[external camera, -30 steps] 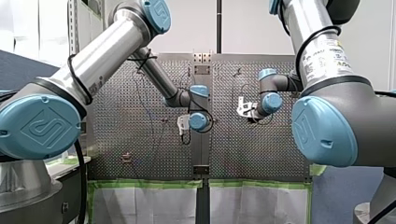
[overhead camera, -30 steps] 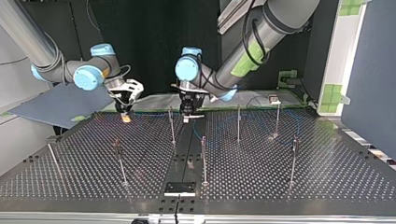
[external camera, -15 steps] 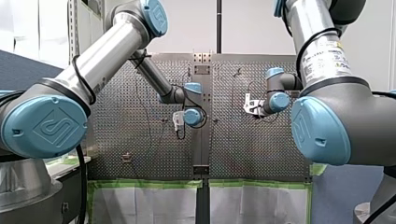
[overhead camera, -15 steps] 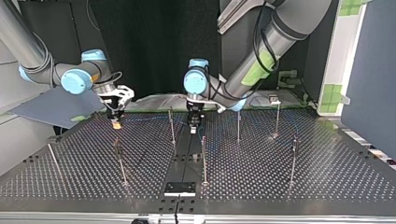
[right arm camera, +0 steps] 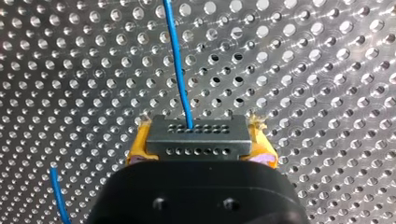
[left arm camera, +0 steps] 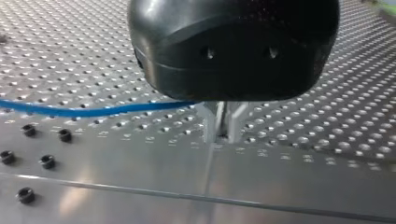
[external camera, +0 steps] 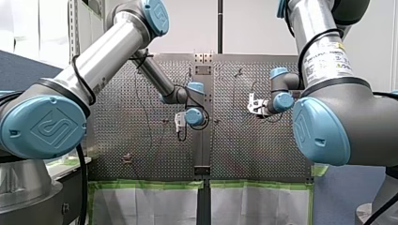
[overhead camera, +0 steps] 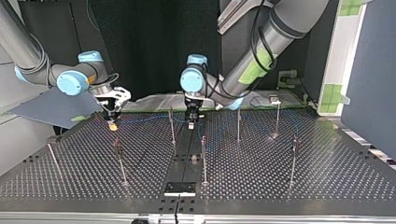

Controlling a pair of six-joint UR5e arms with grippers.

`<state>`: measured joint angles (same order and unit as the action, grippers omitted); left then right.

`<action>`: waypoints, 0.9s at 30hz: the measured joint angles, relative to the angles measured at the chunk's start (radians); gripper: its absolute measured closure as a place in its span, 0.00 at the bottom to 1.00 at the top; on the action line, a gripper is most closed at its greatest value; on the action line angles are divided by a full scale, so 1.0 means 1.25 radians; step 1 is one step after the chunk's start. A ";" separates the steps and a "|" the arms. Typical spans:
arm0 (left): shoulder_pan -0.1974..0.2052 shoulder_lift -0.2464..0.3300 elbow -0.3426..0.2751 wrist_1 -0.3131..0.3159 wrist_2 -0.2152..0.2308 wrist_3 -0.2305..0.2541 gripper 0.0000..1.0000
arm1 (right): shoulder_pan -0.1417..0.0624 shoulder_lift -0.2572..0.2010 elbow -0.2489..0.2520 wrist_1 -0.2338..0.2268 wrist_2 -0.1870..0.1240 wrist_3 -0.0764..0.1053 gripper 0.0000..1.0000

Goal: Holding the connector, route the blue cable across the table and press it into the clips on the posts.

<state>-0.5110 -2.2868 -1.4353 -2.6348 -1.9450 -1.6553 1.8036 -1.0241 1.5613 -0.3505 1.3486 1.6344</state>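
While my right gripper (right arm camera: 200,143) clamps the grey connector (right arm camera: 196,135) between its yellow pads (right arm camera: 136,150), the blue cable (right arm camera: 177,60) leaves the connector's face and runs straight ahead of the gripper over the perforated desk (right arm camera: 327,70). The pads are closed firmly on the connector's two ends. A second short stretch of blue cable shows beside and below this gripper.

My left gripper (left arm camera: 225,133) is black with metal fingers (left arm camera: 211,123). These are drawn close together with only a thin slit between them, and the tips stand just above the desk (left arm camera: 116,177). The blue cable (left arm camera: 93,111) comes in from one side of this gripper and vanishes behind its body at finger height. Whether the fingers pinch it cannot be told.

From across the desk, my right gripper (overhead camera: 112,122) and my left gripper (overhead camera: 190,122) both point down, low over the surface. They are apart, with one thin upright post (overhead camera: 172,126) between them, just beside my left gripper. Whether any cable sits in a clip cannot be made out.
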 joint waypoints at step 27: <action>-0.164 0.088 -0.003 -0.150 -0.119 -0.019 0.00 | -0.008 0.000 -0.009 0.000 -0.034 -0.004 1.00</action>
<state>-0.7156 -2.1763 -1.4390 -2.8226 -2.0936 -1.6793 1.7934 -1.0241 1.5506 -0.3501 1.3065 1.6294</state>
